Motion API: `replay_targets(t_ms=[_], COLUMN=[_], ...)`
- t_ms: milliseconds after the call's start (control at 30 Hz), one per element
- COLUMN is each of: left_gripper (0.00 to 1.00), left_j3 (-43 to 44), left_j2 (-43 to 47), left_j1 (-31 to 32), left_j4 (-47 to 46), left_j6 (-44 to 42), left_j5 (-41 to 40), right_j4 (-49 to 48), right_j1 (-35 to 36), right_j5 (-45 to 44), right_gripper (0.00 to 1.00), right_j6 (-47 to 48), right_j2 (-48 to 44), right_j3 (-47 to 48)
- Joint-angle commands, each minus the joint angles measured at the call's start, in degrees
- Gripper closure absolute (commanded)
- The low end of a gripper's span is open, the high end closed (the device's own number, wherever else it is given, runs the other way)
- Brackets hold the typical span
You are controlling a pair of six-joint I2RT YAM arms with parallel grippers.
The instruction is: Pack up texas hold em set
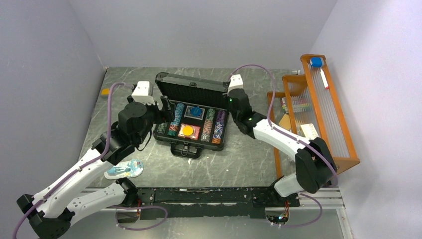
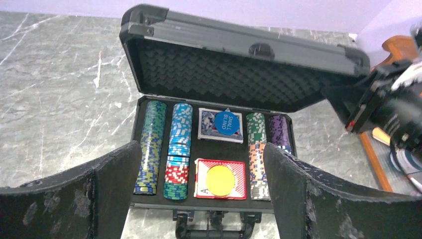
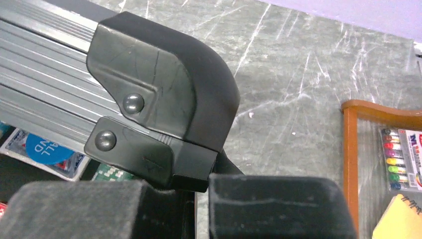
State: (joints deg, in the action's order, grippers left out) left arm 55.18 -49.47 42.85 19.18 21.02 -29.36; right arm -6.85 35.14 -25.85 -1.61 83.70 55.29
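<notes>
Far left on the table (image 1: 234, 164) lies a small yellow item (image 1: 105, 91), too small to identify. A blister pack (image 1: 124, 170) lies near the left arm and is not part of the set.

The left gripper (image 2: 201, 146) stands wide open and holds nothing. It hovers at the left front of the briefcase (image 1: 209, 145), with the open tray straight ahead of its fingers.

The briefcase sits mid-table with its handle toward the arms. Its long axis and hinge line run left to right. The lid (image 2: 224, 74) rises from the far edge and leans forward over the tray.

Contents, counted left to right:
- Chip rows (image 2: 152, 144): four, two at each side, each running front to back.
- Decks: two in the middle, the blue deck (image 2: 205, 124) behind the red deck (image 2: 204, 186).
- Discs: two, a blue disc (image 2: 226, 121) on the blue deck and a yellow disc (image 2: 221, 179) on the red deck.

The right gripper (image 3: 201, 186) is fully closed and grips nothing. Its fingertips sit at the lid's right corner, from the outer side; actual contact cannot be confirmed.

The right arm is the nearer one to the lid. Closing would likely mean swinging the lid forward and down about the hinge. The left gripper appears to stand in that path and would need to clear.

The orange rack (image 1: 343, 144) stands at the right edge.
</notes>
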Motion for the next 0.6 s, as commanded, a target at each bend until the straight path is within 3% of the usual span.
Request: replay_targets(t_ms=[0, 233, 567], left_gripper=[0.04, 0.03, 0.01], left_j3=[3.31, 5.02, 3.95], left_j2=[-0.25, -1.35, -3.06], left_j1=[-0.28, -0.39, -1.13], left_j4=[-0.41, -0.01, 1.91], left_j6=[1.64, 2.03, 7.12], left_j5=[-1.72, -3.41, -1.67], right_j4=[-0.25, 5.17, 19.53], right_j1=[5.27, 9.26, 14.79], right_j5=[-4.79, -2.66, 14.11], right_gripper=[0.93, 0.59, 0.36], right_j6=[1.59, -4.98, -12.07], right_j2=[-4.93, -12.49, -25.32], right_j3=[-3.47, -10.23, -13.53])
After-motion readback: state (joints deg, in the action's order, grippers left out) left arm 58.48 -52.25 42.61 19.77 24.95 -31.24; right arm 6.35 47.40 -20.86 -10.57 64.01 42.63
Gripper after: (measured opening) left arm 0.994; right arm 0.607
